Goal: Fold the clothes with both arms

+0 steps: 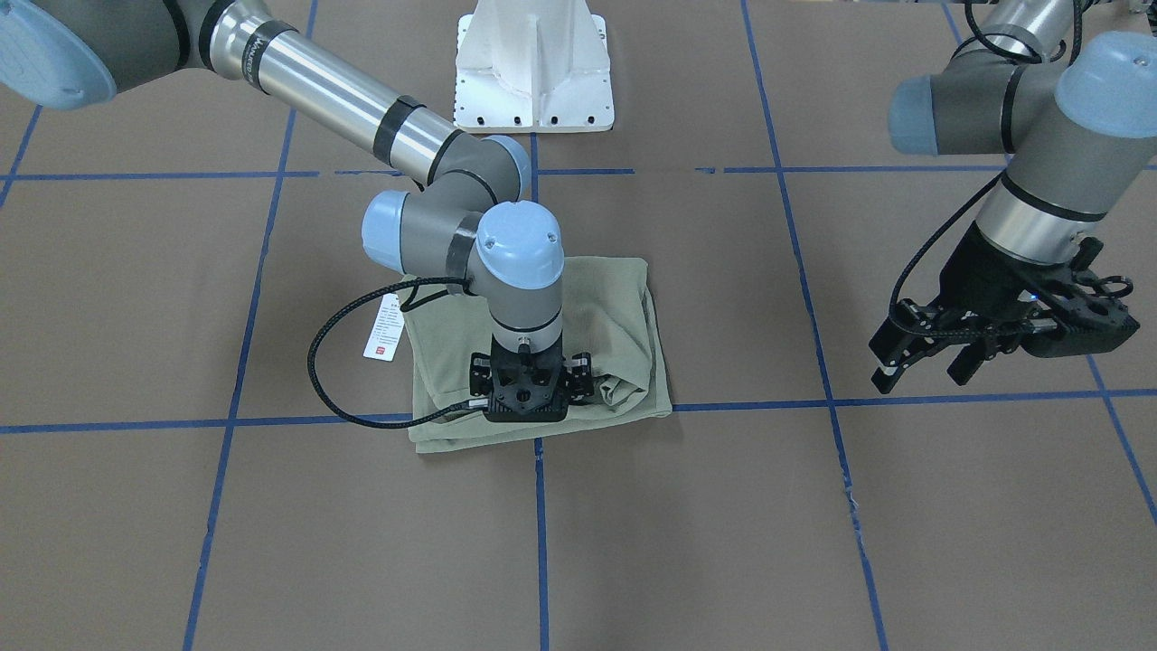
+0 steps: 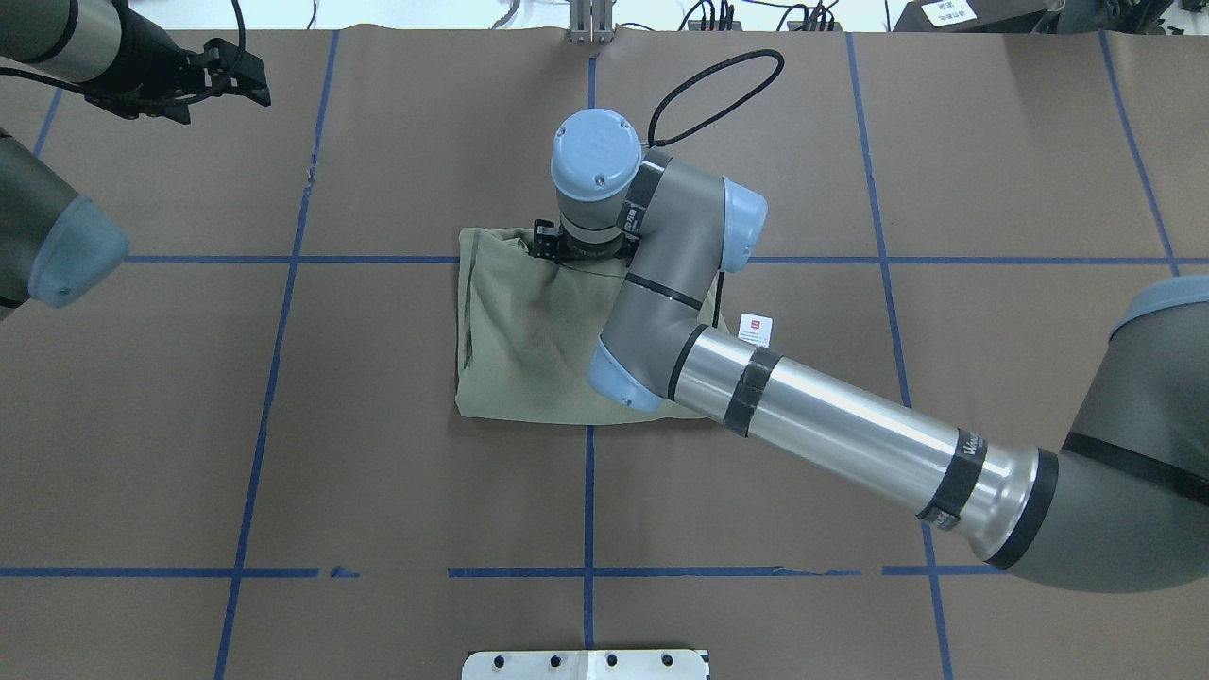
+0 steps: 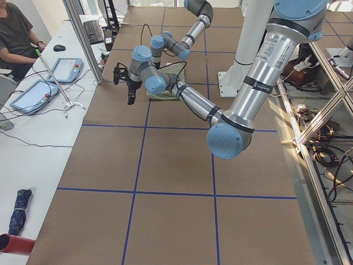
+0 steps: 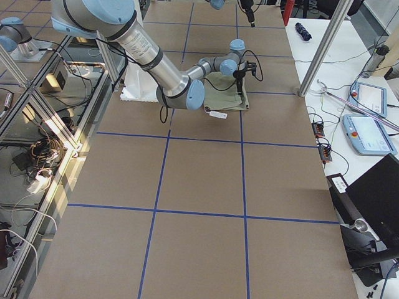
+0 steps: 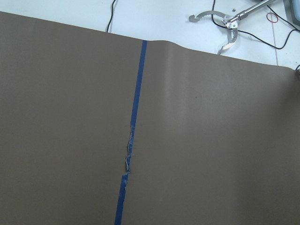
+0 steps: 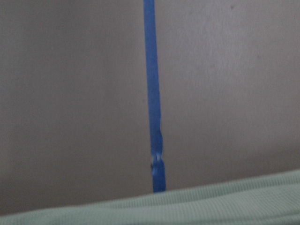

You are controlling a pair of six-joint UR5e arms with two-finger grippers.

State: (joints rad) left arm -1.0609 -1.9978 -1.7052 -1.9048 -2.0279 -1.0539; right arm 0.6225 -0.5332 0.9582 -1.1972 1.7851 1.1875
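- Sage-green knit shirt (image 1: pixel 615 307) lies folded into a compact, roughly square packet near the middle of the brown paper-covered bench (image 1: pixel 723 542), across a crossing of the blue tape lines (image 1: pixel 540 506). I judge the folding close to done.
- My right claw (image 1: pixel 527 398) points straight down on the packet's edge farthest from my white metal pedestal base (image 1: pixel 533 63) and seems to be touching the cloth. Its fingers are hidden under its own black body, so I cannot tell whether they are apart or pinched on fabric.
- My right wrist view shows only that green edge low down with bare bench beyond, which fits a claw sitting right at the hem.
- I read this placing as either pressing the last fold flat or taking the edge for 1 more fold. A small pucker beside the claw suggests cloth that needs smoothing.
- My left claw (image 1: pixel 926 366) hangs above bare bench, well apart from the shirt, fingers spread and holding nothing. It looks parked out on its own side so the 2 arms do not clash.
- White rectangular hang tag with a red mark (image 1: pixel 384 327) lies on the bench just beside the packet, on my right. It could get trapped in a further fold.
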